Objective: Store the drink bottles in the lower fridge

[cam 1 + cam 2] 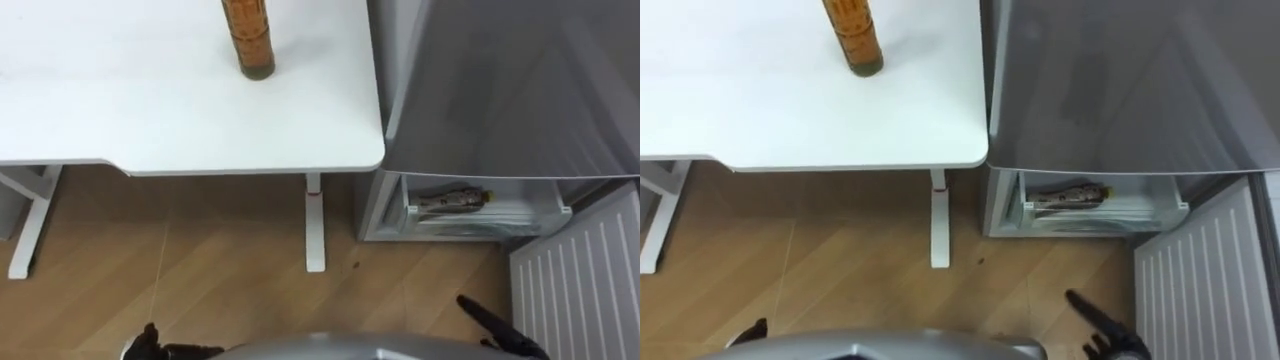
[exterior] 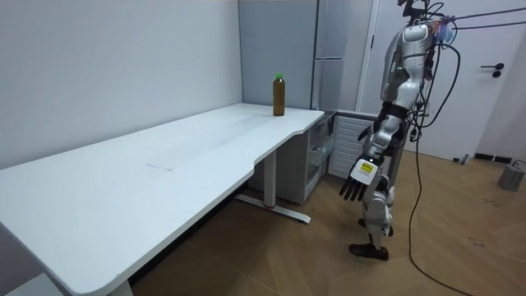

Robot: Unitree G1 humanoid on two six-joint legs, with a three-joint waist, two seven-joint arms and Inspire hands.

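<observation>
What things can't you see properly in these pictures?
- Bottle on the table: in the eye views, its top is cut off by the upper edge.
- Drink lying in the lower fridge: in the eye views, too small and partly behind the drawer front to tell what it is.
- Right hand: in the eye views, mostly cut off by the bottom edge.
- Inside of the lower fridge: in the room view, too far off to make out.

The top edge cuts off the neck and cap of the bottle [image 1: 249,40] on the table [image 1: 150,120]. The bottom edge cuts both my hands: dark fingertips of my left hand [image 1: 147,344], straight fingers of my right hand [image 1: 490,319], no palm. The drink [image 1: 452,200] lying in the fridge drawer [image 1: 490,218] is partly behind the drawer's front.
</observation>
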